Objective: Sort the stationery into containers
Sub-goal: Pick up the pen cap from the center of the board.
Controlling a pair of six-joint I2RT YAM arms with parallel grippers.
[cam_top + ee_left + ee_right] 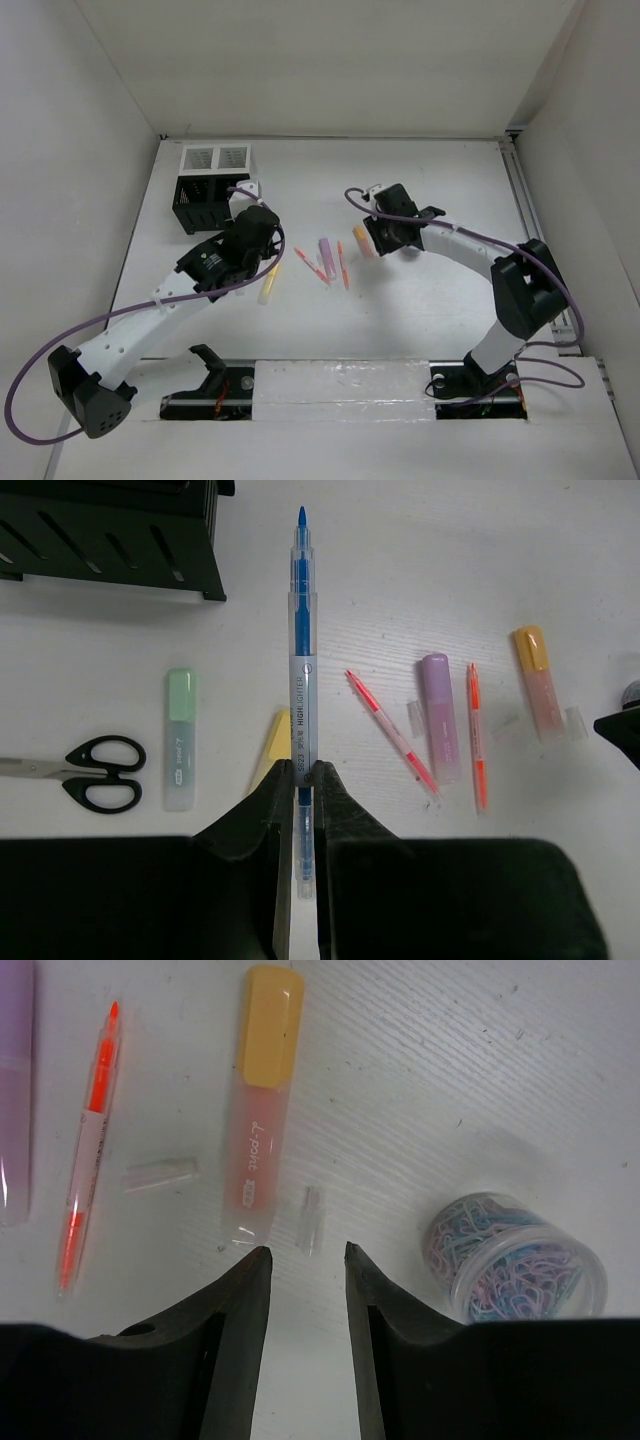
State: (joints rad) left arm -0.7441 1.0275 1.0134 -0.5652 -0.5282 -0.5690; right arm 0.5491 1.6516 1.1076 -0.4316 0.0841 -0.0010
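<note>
Left gripper jaws are pinched fully shut on the blue pen near its tail, pen held over the table with the black organiser ahead and to the left; long axis runs straight out along the fingers, blue tip pointing away from the wrist. Grip is far back, so I'd swing slowly, drop the tip over a compartment and release only once it's inside the wall. Right gripper jaws partly open, empty, just short of the orange marker.

A robot lab cell: bare white wall panels enclose a white tabletop.
</note>
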